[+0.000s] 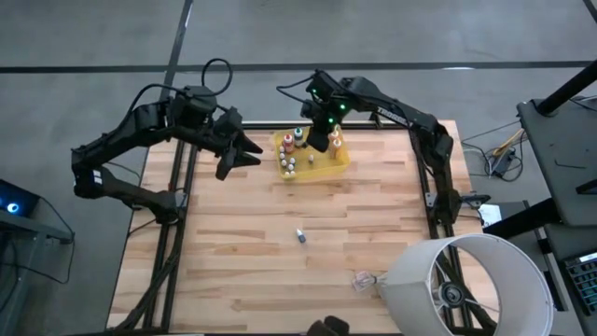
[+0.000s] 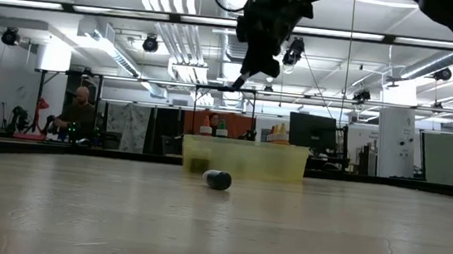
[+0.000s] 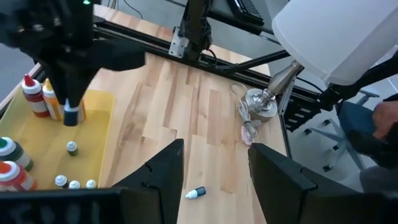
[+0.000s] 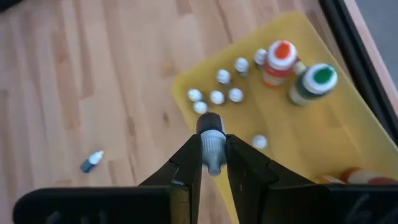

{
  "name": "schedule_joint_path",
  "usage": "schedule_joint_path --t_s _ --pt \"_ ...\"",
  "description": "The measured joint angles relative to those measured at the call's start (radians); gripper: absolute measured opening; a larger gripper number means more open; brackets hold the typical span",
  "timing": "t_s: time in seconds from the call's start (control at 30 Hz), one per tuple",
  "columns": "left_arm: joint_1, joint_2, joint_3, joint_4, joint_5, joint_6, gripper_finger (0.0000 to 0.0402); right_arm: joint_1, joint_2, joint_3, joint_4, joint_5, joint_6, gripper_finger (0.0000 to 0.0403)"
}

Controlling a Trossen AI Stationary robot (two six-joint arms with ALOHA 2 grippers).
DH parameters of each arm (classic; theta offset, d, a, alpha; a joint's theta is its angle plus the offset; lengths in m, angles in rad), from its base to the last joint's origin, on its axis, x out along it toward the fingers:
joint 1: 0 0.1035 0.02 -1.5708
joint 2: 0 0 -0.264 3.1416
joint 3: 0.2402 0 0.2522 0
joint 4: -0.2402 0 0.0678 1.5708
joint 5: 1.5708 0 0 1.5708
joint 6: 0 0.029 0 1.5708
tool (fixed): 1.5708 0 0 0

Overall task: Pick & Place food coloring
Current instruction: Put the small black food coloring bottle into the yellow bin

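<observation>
The translucent yellow tray lies at the table's far middle. In it stand several food coloring bottles with red, green and orange caps, along with tiny white-capped ones. My right gripper hangs above the tray, shut on one tiny bottle. Another tiny bottle lies on its side on the bare wood at mid-table, also seen in the low view. My left gripper hovers open just left of the tray, touching nothing. My right gripper pinches the tiny bottle by its white cap between the two fingers, coming from above and pointing down. The bottle's dark end sticks out below the fingertips. It is upright and lifted clear above the tray floor.
A white lampshade on a metal base stands at the near right corner, with a crumpled clear plastic scrap beside it. Black frame rails run along the table's left and right sides. Open wood stretches between the tray and the near edge.
</observation>
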Motion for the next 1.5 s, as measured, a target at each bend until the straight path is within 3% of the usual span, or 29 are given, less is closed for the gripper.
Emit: schedule_joint_path --t_s 0.4,1.1,1.5 --pt "0.0 0.0 0.0 0.0 -0.007 0.007 0.0152 -0.047 0.107 0.099 -0.044 0.045 0.026 0.0056" --pt "0.0 0.0 -0.002 0.0 -0.037 0.028 0.0152 -0.08 0.23 0.093 -0.044 0.146 0.027 0.0056" --pt "0.0 0.0 -0.042 0.001 -0.045 0.027 0.0152 -0.078 0.261 0.093 -0.07 0.294 -0.176 0.0056"
